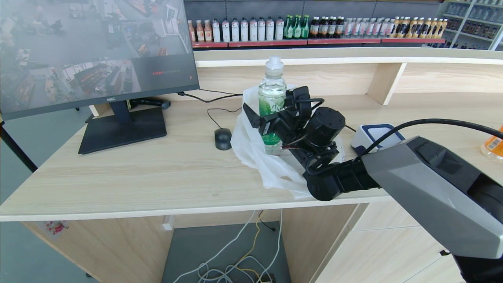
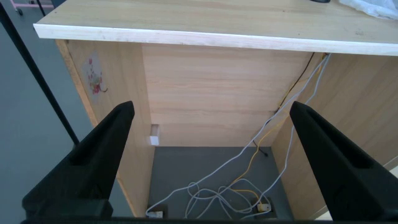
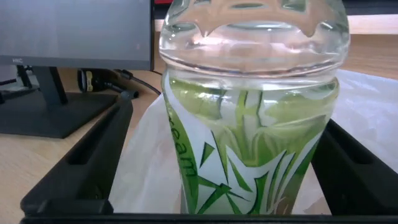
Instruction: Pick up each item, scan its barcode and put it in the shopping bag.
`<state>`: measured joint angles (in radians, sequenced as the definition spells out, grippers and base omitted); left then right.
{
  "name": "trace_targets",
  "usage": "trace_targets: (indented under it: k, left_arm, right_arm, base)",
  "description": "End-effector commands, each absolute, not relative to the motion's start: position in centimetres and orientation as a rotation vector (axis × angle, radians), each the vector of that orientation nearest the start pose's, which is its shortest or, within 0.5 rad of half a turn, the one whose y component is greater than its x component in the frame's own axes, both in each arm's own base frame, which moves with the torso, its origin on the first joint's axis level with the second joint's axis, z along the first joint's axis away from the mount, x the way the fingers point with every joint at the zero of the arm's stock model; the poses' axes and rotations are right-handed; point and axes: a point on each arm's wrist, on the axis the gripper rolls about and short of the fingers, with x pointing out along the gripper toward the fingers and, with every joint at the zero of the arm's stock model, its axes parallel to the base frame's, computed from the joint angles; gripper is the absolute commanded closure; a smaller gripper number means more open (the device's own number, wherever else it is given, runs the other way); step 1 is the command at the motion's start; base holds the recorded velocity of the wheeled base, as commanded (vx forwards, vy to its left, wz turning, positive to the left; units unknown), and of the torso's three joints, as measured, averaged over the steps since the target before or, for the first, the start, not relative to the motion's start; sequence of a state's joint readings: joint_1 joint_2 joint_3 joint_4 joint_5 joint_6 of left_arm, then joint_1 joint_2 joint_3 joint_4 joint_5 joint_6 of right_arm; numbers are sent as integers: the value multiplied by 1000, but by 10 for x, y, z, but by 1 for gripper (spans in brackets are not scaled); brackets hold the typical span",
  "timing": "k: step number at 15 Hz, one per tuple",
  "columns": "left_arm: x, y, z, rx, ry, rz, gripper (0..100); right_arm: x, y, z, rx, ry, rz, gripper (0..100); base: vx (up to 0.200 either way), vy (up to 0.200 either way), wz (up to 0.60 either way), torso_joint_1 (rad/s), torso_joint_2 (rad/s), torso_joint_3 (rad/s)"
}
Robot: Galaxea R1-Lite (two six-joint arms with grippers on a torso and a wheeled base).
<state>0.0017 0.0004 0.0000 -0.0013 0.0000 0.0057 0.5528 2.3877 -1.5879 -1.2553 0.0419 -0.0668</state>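
A clear bottle (image 1: 272, 94) with a green label and white cap stands upright inside the white plastic shopping bag (image 1: 251, 153) on the wooden counter. My right gripper (image 1: 269, 105) straddles the bottle's lower half. In the right wrist view the bottle (image 3: 252, 143) sits between the two black fingers (image 3: 93, 162), with a small gap on each side, so the gripper is open around it. The bag (image 3: 367, 106) spreads out behind the bottle. My left gripper (image 2: 211, 124) hangs open higher than the counter top, in front of the desk, holding nothing.
A barcode scanner (image 1: 373, 135) stands just right of the bag. A black mouse (image 1: 223, 138) lies left of it, and a monitor (image 1: 94, 47) stands at the far left. An orange bottle (image 1: 494, 145) sits at the right edge. Loose cables (image 2: 230, 186) lie under the desk.
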Motion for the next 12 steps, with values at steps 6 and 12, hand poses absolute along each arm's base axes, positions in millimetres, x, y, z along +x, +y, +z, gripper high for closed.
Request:
trace_targets:
  k: [6, 12]
  left_arm:
    - [-23, 0, 76, 6, -2, 2, 0]
    - [-23, 0, 76, 6, -2, 3, 0]
  right_arm:
    - [380, 250, 205, 56, -478, 587, 0]
    - [316, 214, 212, 60, -486, 600, 0]
  base:
    - [0, 0, 0, 0, 0, 0]
    - [0, 0, 0, 0, 0, 0]
